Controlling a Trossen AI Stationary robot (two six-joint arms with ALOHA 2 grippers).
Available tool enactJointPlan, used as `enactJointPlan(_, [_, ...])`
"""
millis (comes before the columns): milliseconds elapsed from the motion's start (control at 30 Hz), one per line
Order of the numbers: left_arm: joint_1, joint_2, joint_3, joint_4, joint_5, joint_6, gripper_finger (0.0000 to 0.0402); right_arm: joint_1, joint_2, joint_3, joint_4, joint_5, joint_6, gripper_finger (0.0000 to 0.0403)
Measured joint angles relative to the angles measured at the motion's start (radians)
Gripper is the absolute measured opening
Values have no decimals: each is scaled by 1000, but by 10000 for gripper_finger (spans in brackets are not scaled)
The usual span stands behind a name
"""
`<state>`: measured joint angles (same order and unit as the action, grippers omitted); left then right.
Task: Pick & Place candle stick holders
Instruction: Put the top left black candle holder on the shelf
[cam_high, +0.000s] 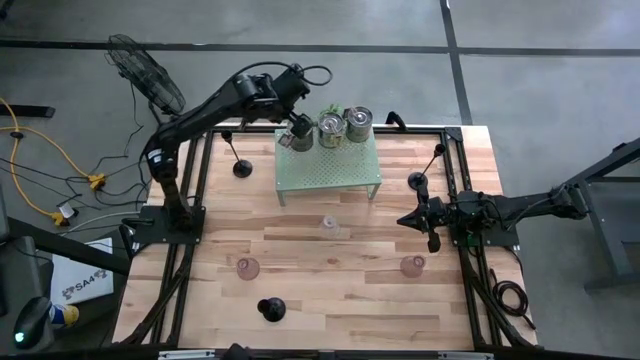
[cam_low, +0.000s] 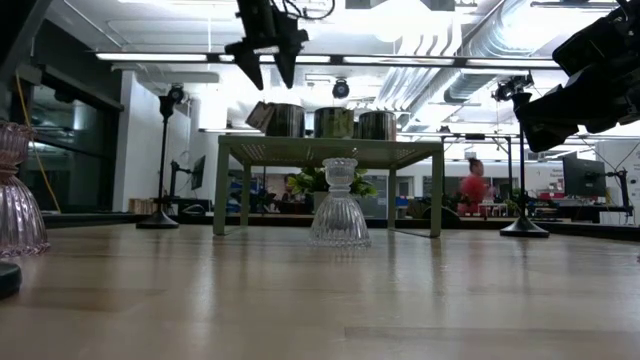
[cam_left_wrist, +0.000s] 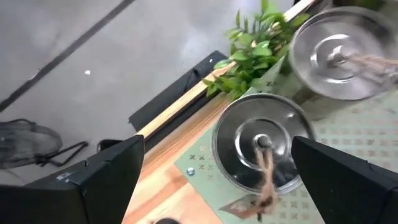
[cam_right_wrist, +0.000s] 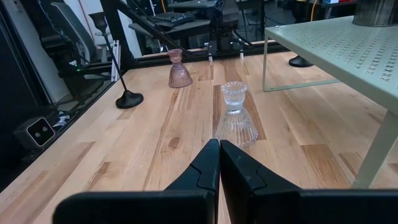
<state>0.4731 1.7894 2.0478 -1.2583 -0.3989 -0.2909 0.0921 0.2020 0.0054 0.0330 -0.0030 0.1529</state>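
Hovering with its jaws spread wide, the left gripper (cam_high: 299, 128) sits just above a silver cup (cam_left_wrist: 261, 146) at the left end of the green rack (cam_high: 330, 175), far side of the table (cam_high: 340, 300). Two more silver cups (cam_high: 358, 124) stand beside it. The right gripper (cam_right_wrist: 219, 163), jaws closed and empty, waits at the right edge, facing the clear glass holder (cam_right_wrist: 236, 115) at mid-table. Pink holders (cam_high: 248, 268) and black stemmed ones (cam_high: 271, 310) stand scattered around.

a pale green perforated metal rack (cam_high: 330, 172) stands at the far middle of my wooden table (cam_high: 330, 300), with a leafy green plant (cam_left_wrist: 249, 56) at its back edge. off the table, a black fan (cam_high: 146, 72) and yellow cables (cam_high: 40, 160) lie on the floor.
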Motion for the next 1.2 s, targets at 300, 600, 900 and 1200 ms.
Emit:
enactJointPlan(300, [-38, -83, -41, -89, -46, -49, 398, 0, 0, 0, 0, 0, 0, 4])
enactJointPlan(600, [-82, -375, -479, 42, -196, -282, 398, 0, 0, 0, 0, 0, 0, 4])
enactJointPlan(900, [-81, -650, -820, 193, -269, -445, 398, 0, 0, 0, 0, 0, 0, 3])
enactJointPlan(1200, [-80, -761, -910, 186, -341, -500, 398, 0, 0, 0, 0, 0, 0, 3])
